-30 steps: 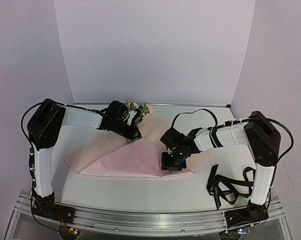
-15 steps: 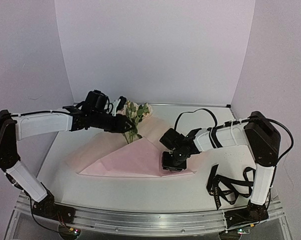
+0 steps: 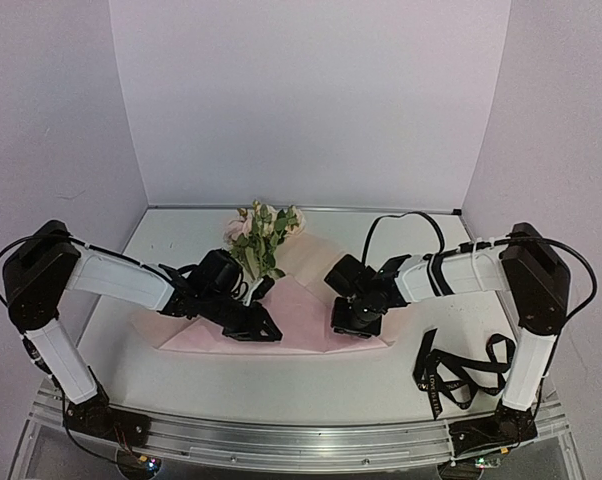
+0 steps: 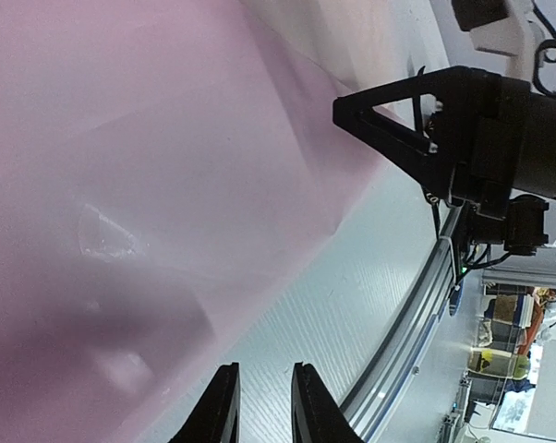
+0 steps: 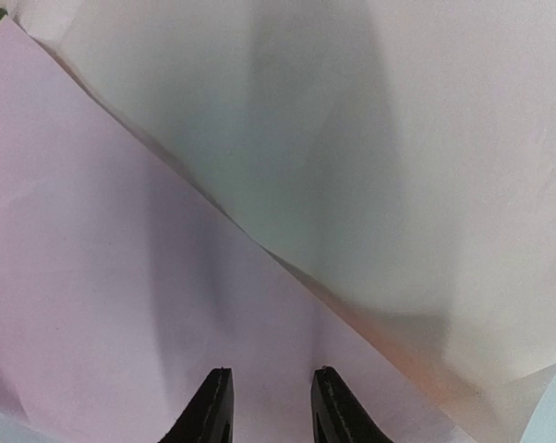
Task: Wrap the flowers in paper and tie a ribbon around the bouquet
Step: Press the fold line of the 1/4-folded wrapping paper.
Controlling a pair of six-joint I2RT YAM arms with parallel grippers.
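Both arms bend inward and low, the left tool (image 3: pixel 259 326) at 9 o'clock of the right tool (image 3: pixel 353 322), each with jaws narrowly parted.

1. The flowers (image 3: pixel 264 228) are losing their stem ends somewhere between the paper (image 3: pixel 316 300) and the left gripper (image 3: pixel 261 328).
2. The bottom edge is chopping the right gripper (image 5: pixel 271 397) short in its wrist view.
3. The ribbon (image 3: pixel 433 385) lettering is coming out way too tiny to read.

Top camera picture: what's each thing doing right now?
Thin light pink paper: flat, folded over.
Pale pink and cream flowers: lying on paper, unwrapped.
Long black ribbon: loose, untied, on table.
Left gripper: slightly open, empty.
Right gripper: open, above paper.
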